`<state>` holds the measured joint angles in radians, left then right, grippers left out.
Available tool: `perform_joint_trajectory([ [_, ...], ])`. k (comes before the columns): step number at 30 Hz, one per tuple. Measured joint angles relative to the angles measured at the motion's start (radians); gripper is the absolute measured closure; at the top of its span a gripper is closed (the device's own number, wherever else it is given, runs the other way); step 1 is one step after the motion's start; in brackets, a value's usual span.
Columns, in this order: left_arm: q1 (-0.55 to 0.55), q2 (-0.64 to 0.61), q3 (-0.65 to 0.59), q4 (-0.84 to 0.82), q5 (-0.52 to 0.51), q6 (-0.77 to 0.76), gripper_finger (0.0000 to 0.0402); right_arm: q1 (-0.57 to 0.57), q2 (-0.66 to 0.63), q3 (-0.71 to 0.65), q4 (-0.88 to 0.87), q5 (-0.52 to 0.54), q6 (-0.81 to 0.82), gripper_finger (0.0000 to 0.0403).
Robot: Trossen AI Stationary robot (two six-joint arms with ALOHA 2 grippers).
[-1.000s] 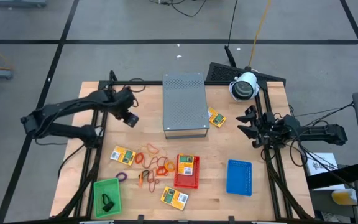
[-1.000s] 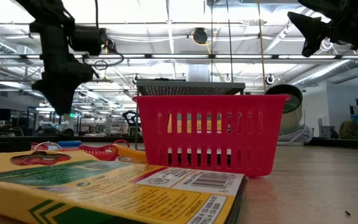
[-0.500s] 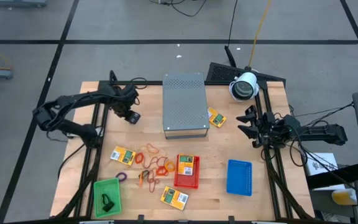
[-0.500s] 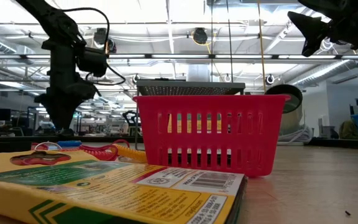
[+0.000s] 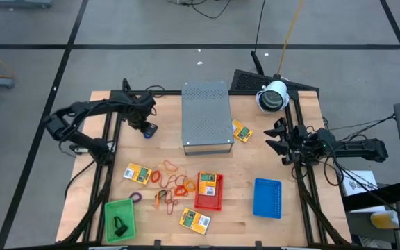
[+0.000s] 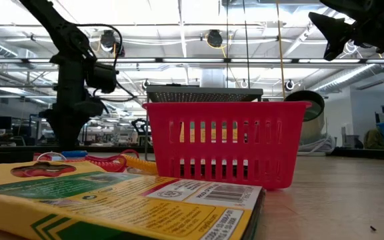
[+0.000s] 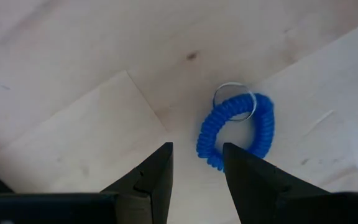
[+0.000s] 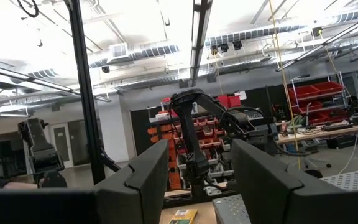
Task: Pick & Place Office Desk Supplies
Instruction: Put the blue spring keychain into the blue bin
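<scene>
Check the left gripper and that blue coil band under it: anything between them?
Nothing visible. In the left wrist view the left gripper looks straight down on the blue coil band, its fingers apart, with only bare table between. The band's metal ring lies on its far side, clear of the fingers.

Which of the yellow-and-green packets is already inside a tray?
The packet lying in the red mesh tray. The other three lie on bare wood: one beside the grey perforated box, one left of the rubber bands, one at the front edge.
</scene>
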<state>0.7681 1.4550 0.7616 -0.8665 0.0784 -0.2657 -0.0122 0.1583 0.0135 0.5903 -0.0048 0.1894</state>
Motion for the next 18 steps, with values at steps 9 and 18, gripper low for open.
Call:
perform_joint_trajectory([
  [9, -0.001, 0.05, 0.0, 0.007, 0.002, 0.001, 0.0254, 0.0, 0.0, 0.0, 0.0, 0.0, 0.0, 0.0234],
  [18, -0.008, 0.089, 0.0, 0.066, 0.018, -0.003, 0.0254, 0.0, 0.0, 0.0, 0.0, 0.0, 0.0, 0.0234],
])
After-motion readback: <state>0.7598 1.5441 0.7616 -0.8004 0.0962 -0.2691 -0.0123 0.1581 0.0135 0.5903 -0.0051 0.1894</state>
